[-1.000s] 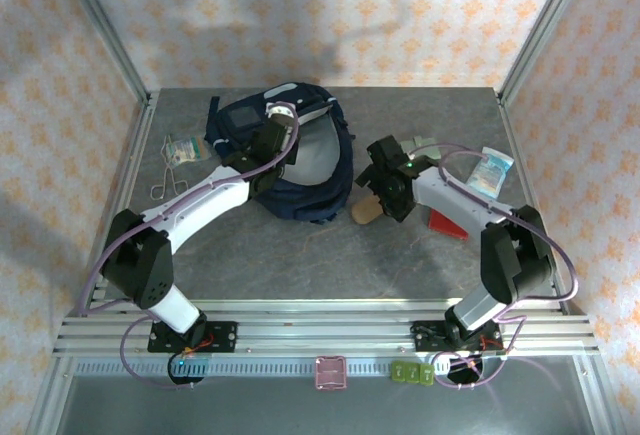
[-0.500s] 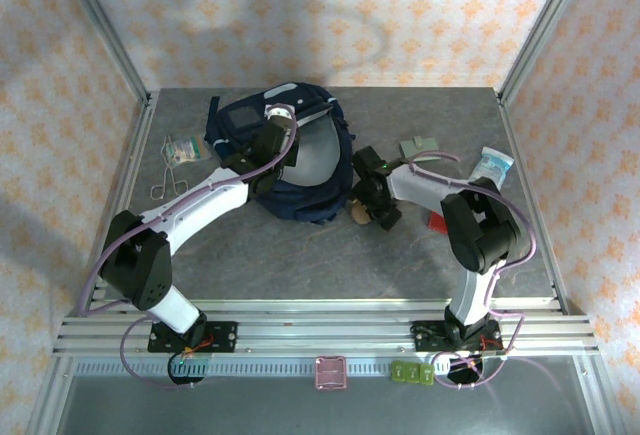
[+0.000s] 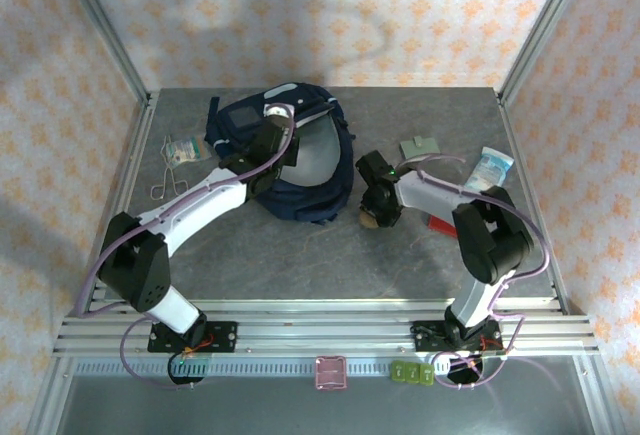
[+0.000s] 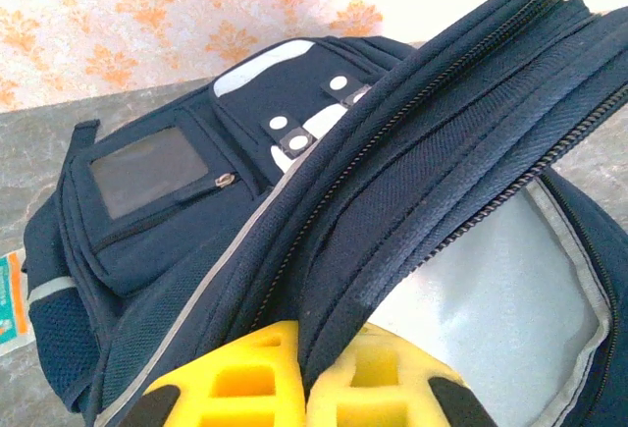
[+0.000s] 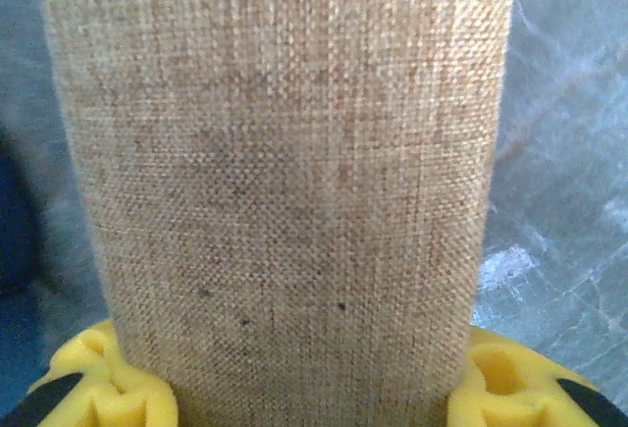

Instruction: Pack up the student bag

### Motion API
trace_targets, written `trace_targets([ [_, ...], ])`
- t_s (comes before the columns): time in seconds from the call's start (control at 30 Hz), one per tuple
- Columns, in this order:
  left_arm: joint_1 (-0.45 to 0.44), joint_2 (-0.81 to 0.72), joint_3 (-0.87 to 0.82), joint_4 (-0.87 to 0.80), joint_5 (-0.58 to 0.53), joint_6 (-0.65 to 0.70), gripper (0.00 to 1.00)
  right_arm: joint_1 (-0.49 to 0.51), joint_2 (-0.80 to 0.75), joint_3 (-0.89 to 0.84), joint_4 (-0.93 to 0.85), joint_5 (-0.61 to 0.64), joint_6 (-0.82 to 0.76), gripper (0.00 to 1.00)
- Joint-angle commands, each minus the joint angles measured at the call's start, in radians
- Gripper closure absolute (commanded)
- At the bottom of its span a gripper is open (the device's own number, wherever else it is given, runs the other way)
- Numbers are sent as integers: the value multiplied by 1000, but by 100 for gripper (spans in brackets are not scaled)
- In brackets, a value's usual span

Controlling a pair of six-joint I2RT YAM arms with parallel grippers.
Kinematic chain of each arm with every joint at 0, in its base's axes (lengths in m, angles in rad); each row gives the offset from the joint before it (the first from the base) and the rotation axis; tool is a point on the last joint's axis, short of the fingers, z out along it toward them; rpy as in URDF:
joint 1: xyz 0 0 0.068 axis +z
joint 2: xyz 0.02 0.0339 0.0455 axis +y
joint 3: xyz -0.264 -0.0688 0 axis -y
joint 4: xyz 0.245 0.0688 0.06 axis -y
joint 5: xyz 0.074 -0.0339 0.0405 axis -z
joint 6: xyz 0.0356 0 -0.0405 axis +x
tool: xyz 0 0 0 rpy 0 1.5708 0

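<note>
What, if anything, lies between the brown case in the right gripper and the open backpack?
Nothing visible lies on the table between them. The brown case, in the right gripper, sits just beside the backpack, whose flap the left gripper holds up, baring the grey lining. Only the backpack's own side wall faces it.

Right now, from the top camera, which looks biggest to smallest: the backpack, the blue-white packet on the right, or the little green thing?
1. Backpack, by far.
2. Blue-white packet.
3. Little green thing, clearly smaller than the packet.
</note>
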Motion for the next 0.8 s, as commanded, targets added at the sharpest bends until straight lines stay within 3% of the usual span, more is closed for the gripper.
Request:
trace_targets([
  [0.0, 4, -90, 51, 77, 7, -15, 100, 23, -75, 73, 59, 42, -194, 77],
  [0.13, 5, -97, 68, 66, 6, -11, 100, 86, -24, 222, 24, 56, -346, 77],
  [0.27, 5, -105, 66, 69, 2, -16, 100, 146, 73, 349, 14, -6, -482, 76],
  [0.5, 12, -116, 95, 71, 14, -33, 100, 185, 269, 547, 16, -106, -582, 72],
  [0.7, 16, -112, 102, 60, 23, -40, 100, 193, 348, 652, 25, -74, -654, 55],
  [0.77, 15, -114, 93, 63, 26, -46, 100, 194, 350, 649, 34, -19, -662, 42],
])
